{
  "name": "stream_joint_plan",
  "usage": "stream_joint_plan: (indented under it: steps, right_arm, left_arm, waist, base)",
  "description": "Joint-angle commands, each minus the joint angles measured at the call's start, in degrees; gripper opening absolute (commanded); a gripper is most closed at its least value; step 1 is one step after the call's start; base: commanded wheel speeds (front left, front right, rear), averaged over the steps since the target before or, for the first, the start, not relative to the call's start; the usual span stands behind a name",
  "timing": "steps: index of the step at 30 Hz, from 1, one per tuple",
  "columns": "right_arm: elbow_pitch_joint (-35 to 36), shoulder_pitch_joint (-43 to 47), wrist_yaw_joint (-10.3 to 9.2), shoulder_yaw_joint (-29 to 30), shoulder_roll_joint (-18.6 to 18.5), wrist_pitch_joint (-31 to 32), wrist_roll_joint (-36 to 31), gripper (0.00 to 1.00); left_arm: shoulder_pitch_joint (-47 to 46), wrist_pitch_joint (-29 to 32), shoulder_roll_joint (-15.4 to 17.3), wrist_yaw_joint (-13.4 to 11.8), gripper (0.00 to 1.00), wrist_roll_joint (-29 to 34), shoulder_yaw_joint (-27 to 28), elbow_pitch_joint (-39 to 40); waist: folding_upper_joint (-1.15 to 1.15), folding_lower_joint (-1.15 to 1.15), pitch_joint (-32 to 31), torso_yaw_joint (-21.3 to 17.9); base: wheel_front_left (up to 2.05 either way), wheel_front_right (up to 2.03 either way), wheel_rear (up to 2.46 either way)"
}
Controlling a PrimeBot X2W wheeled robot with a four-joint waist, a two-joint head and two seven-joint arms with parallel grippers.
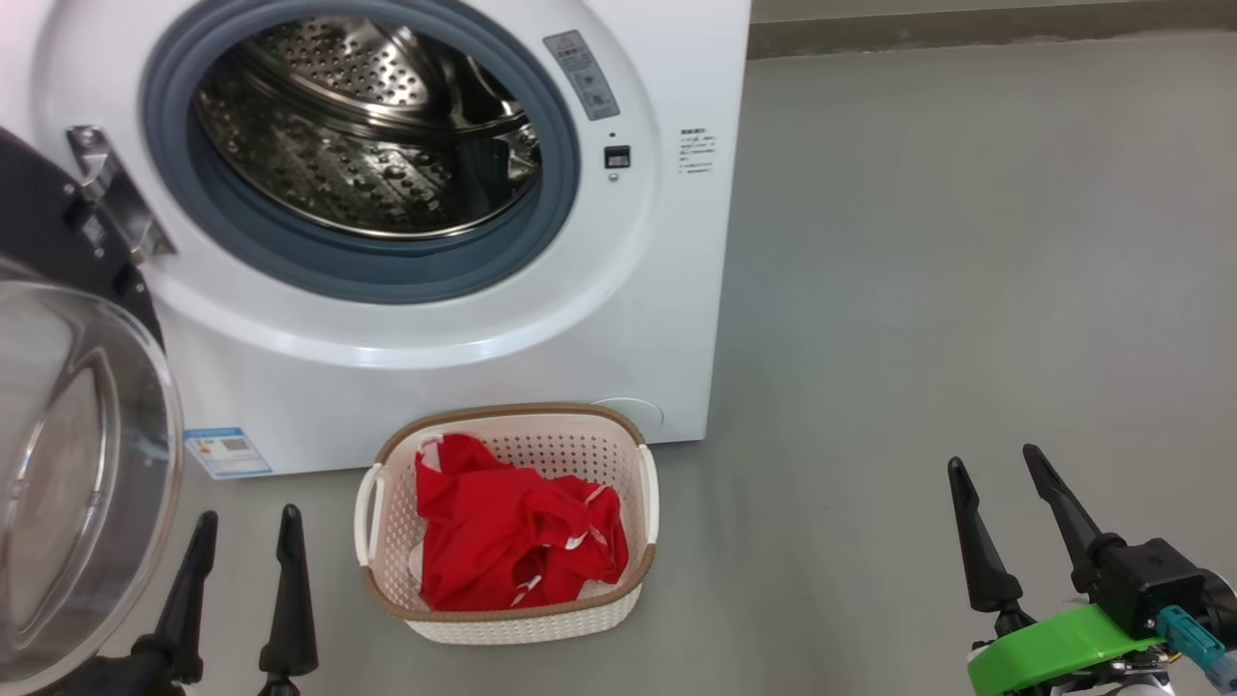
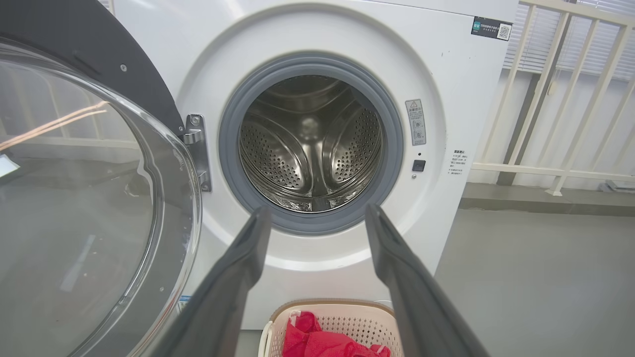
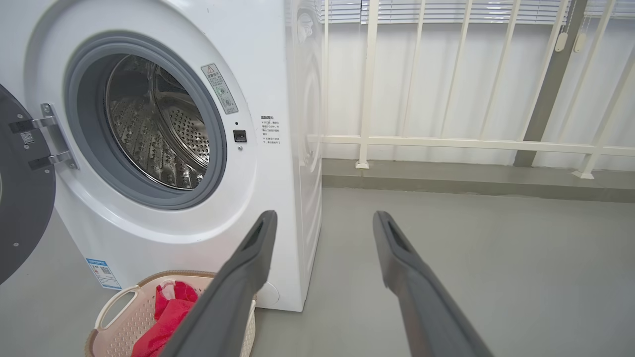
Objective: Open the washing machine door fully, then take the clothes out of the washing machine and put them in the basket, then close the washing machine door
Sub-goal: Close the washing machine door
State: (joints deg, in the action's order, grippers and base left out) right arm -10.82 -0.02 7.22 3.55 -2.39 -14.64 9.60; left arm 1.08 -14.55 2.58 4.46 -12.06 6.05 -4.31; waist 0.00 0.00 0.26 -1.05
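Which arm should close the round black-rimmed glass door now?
Left. The open left gripper sits beside the swung-out black-rimmed glass door; the open right gripper hangs far off over grey floor. Red clothes are in the cream perforated basket.

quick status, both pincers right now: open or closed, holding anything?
left pincer: open, holding nothing.
right pincer: open, holding nothing.

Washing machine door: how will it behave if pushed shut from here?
Likely rigid: the washing machine door is a dark rim around a bulging glass bowl. It should swing, not slide, about the metal hinge on its side. The glossy curved glass is probably slippery, so the rim looks the safer contact.
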Motion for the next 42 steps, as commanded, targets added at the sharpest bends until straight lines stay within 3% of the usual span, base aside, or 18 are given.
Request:
stream_joint_plan:
  steps: [1,10,30,42]
  right_arm:
    - [1.45,-1.46,0.26,-1.35,-0.49,-0.36,0.08,1.00]
    - [1.67,-1.73,0.26,-2.33,-0.49,-0.36,-0.12,1.00]
    - [1.03,-4.67,0.26,-6.69,-0.49,-0.36,-0.05,1.00]
    - [0.47,-5.71,0.26,-9.27,-0.49,-0.36,0.54,1.00]
  left_arm:
    - [-1.46,-0.45,0.73,-0.73,1.00,0.40,1.53,1.93]
    - [-1.26,-0.42,0.61,-2.18,1.00,0.14,0.79,3.31]
    - [-0.94,2.36,1.10,-3.53,1.00,-0.49,-0.74,6.79]
    - [-0.33,3.54,1.42,-4.74,1.00,-0.10,-1.42,7.18]
  waist:
    - [0.00,0.00,0.08,0.94]
    - [0.00,0.00,0.68,5.10]
    - [0.00,0.00,0.72,21.77]
    - [0.00,0.00,0.39,29.51]
  base:
    - [0.00,0.00,0.00]
    - [0.00,0.00,0.00]
    - [0.00,0.00,0.00]
    - [0.00,0.00,0.00]
